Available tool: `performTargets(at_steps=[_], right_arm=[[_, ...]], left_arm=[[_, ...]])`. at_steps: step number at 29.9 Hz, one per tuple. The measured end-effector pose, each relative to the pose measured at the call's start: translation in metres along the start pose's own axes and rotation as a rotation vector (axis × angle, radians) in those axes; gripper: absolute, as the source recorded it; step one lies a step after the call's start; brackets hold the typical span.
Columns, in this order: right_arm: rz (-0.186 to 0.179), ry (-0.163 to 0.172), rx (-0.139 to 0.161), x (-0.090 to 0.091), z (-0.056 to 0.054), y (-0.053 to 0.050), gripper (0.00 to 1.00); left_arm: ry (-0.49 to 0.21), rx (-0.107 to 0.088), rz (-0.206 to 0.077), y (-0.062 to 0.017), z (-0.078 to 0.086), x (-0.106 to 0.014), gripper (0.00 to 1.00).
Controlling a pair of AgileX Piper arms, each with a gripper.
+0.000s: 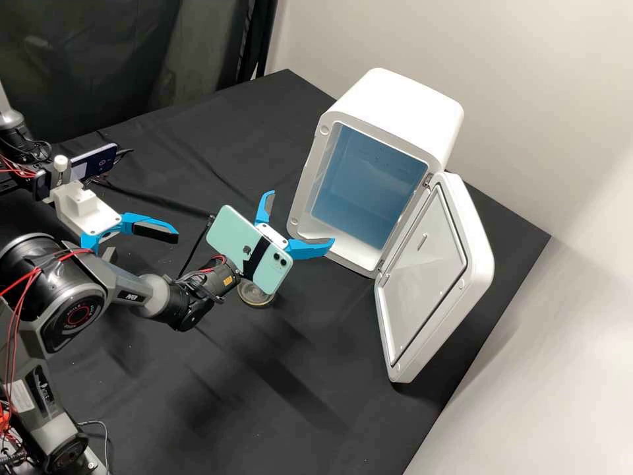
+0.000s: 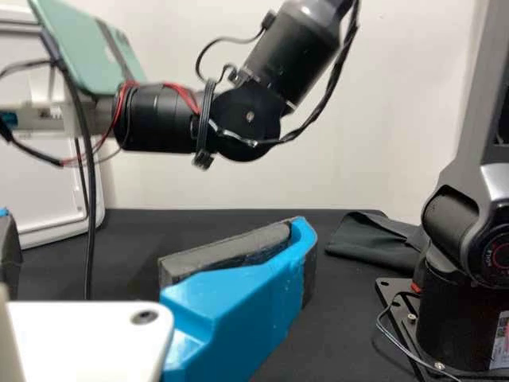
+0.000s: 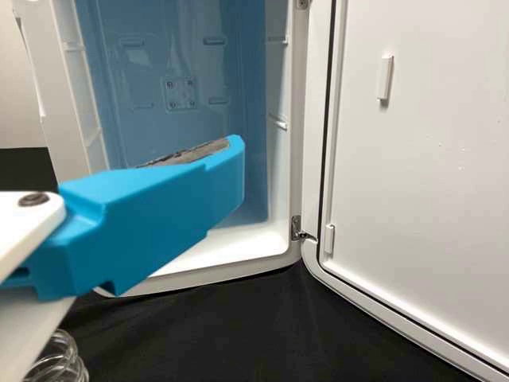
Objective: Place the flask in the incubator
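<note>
— Well, nearest us on the black bench point(image 1: 277, 396) we see the flask point(image 1: 256, 293). It is clear glass and rests on the bench top, partly hidden under the mint-green phone point(image 1: 249, 248) strapped to an arm's wrist.

— Does either tool have it?

— No. The right gripper point(image 1: 300, 221) hangs just above and beyond the flask. Its two blue fingers point(image 3: 159, 207) are spread wide and hold nothing. We can't tell whether the flask stands upright or lies on its side.

— And the other arm?

— We find the left gripper point(image 1: 128, 239) at about the same depth, towards the left edge of the high view and well apart from the flask. Its jaws are open too, the dark pads are bare, and it holds nothing.

— What lies farthest back?

— The white incubator point(image 1: 395, 105), with its pale blue chamber facing the right gripper. Its door point(image 1: 435, 277) is swung fully open on the hinge side. One finger of the right gripper reaches just in front of the lower edge of the opening, and we can't tell whether it touches the rim.
</note>
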Motion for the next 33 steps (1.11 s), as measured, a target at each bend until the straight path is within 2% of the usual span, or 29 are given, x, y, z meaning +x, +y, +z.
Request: performTargets(at_steps=[2,5,13,15,22,24,28,33], right_arm=[[0.0,0.0,0.0,0.0,0.0,0.0,1.0],[0.0,0.0,0.0,0.0,0.0,0.0,1.0],[0.0,0.0,0.0,0.0,0.0,0.0,1.0],[0.0,0.0,0.0,0.0,0.0,0.0,1.0],[0.0,0.0,0.0,0.0,0.0,0.0,1.0],[0.0,0.0,0.0,0.0,0.0,0.0,1.0],[0.0,0.0,0.0,0.0,0.0,0.0,1.0],[0.0,0.0,0.0,0.0,0.0,0.0,1.0]], left_arm=[[0.0,-0.008,-0.013,-0.0027,-0.005,0.001,1.0],[0.02,-0.01,-0.023,-0.0053,-0.016,0.003,1.0],[0.112,-0.026,-0.041,-0.0126,-0.047,0.0,1.0],[0.135,-0.03,-0.043,-0.014,-0.055,0.0,1.0],[0.184,-0.029,-0.024,-0.0097,-0.072,-0.001,1.0],[0.198,-0.031,-0.024,-0.011,-0.078,0.0,1.0],[0.23,-0.04,-0.053,-0.0203,-0.094,0.0,1.0],[0.271,-0.05,-0.083,-0.0261,-0.107,-0.003,1.0]])
